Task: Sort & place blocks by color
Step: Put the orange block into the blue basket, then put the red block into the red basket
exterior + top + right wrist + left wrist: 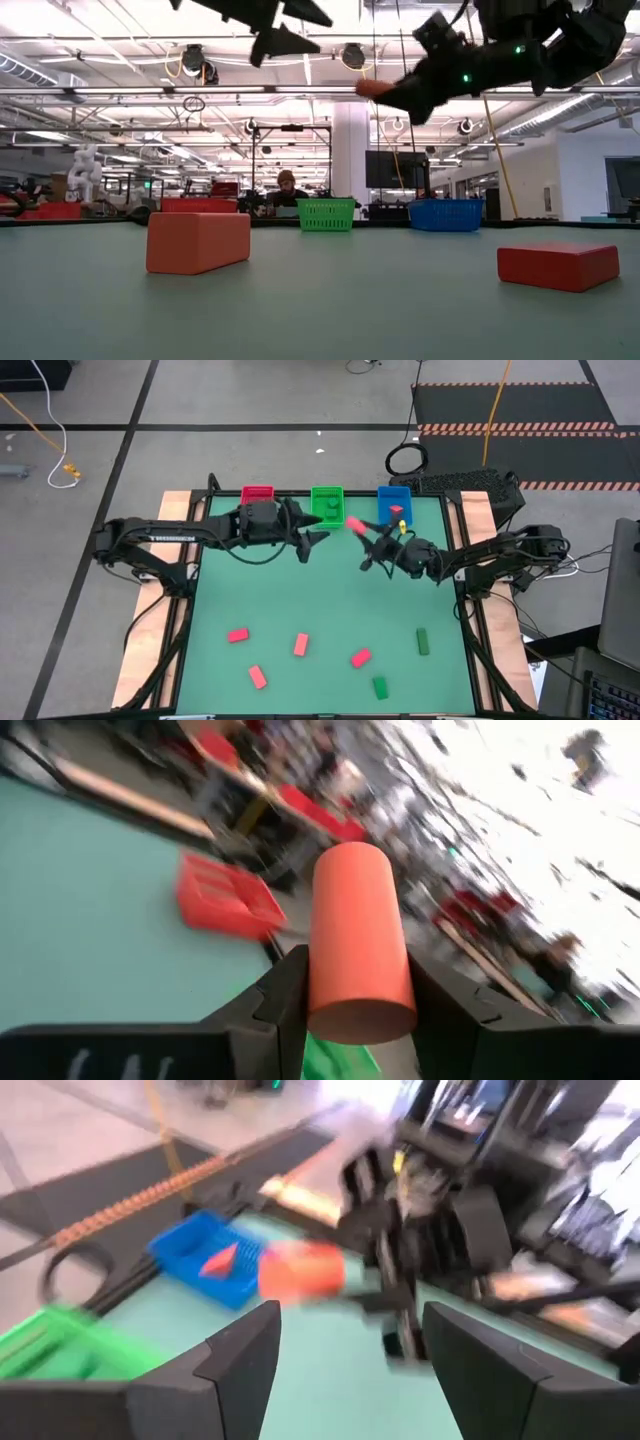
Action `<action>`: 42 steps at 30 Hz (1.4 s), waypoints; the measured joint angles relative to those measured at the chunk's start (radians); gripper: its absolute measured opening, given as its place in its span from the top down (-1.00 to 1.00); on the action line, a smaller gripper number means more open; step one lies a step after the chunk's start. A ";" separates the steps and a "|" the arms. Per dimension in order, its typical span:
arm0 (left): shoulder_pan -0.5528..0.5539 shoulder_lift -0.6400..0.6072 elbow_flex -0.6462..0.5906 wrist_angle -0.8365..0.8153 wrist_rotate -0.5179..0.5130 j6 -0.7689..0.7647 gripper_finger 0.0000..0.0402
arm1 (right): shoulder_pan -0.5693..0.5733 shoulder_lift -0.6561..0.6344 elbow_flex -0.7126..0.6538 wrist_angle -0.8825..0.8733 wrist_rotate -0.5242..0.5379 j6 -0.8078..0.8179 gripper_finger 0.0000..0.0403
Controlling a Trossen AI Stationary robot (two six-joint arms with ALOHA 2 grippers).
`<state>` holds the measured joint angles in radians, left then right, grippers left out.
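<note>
**Sorting blocks by colour: a red block held above the bins**

The red block sits clamped between the two fingers of the right gripper, standing out past the fingertips; in the high view it shows just right of centre in the upper half of the frame, between the green bin and the blue bin, well above the table. It looks like a rounded, solid bar, light and stiff, with a smooth matt skin that should neither crush nor slip readily; the long curved sides offer the surest hold, as taken here.

The left gripper hangs left of centre in the high view, near the green bin, its fingers spread apart with nothing between them.

Six loose blocks lie across the lower part of the table in the high view: four red, among them one at lower left, and two green, one at the right and one near the bottom edge. A red block already lies in the blue bin. The red bin stands at the left of the row of three along the table's upper edge.

White lettering runs along the left arm but is too small to read; no other writing can be read.
</note>
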<state>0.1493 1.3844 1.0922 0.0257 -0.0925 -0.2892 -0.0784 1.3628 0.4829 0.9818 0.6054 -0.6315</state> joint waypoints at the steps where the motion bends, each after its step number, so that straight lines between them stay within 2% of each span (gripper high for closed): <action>1: -0.001 -0.018 -0.003 -0.039 -0.016 0.005 -0.23 | -0.018 -0.001 -0.008 0.001 0.032 0.001 0.38; 5: -0.021 -0.023 -0.001 -0.089 -0.086 0.007 -0.23 | -0.133 -0.003 -0.069 -0.004 0.160 0.014 0.38; 8: -0.037 -0.004 -0.003 -0.121 -0.133 0.007 -0.24 | -0.255 -0.002 -0.123 -0.051 0.173 0.144 0.38; 11: -0.051 0.027 -0.003 -0.145 -0.159 0.014 -0.24 | -0.374 -0.002 -0.164 -0.102 0.106 0.318 0.38; 14: -0.065 0.057 -0.003 -0.129 -0.181 0.033 -0.24 | -0.471 -0.002 -0.172 -0.166 -0.034 0.471 0.38; 18: -0.079 0.098 -0.002 -0.098 -0.203 0.036 -0.24 | -0.558 -0.002 -0.172 -0.225 -0.156 0.561 0.36; 22: -0.090 0.135 -0.003 -0.070 -0.205 0.049 -0.24 | -0.596 -0.002 -0.170 -0.224 -0.192 0.570 0.25; 31: -0.097 0.151 -0.003 -0.080 -0.200 0.027 -0.24 | -0.603 -0.002 -0.170 -0.222 -0.218 0.632 -0.31; 35: -0.110 0.152 -0.003 -0.095 -0.197 0.020 -0.24 | -0.601 -0.002 -0.170 -0.180 -0.226 0.671 -0.48; 38: -0.119 0.152 -0.003 -0.115 -0.196 0.004 -0.24 | -0.601 -0.002 -0.170 -0.117 -0.318 0.673 -0.53; 42: -0.127 0.152 -0.003 -0.110 -0.197 -0.013 -0.24 | -0.600 -0.002 -0.169 -0.072 -0.504 0.741 -0.52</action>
<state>0.0226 1.5364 1.0889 -0.0848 -0.2893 -0.3019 -0.6785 1.3613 0.3138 0.9101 0.1016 0.1090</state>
